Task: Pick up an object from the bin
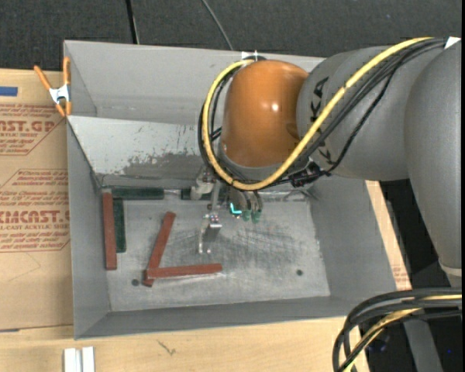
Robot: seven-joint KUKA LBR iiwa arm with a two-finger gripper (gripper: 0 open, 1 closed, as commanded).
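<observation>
The gripper [209,237] hangs low in the grey metal bin [294,266]; I cannot tell how far open it is. A slanted reddish-brown flat bar [162,241] lies at its nine o'clock. Best to straddle the bar's narrow width.

Dark surface [333,10] along the top, pale wooden tabletop [217,349] below, thin black cable [129,10]
</observation>
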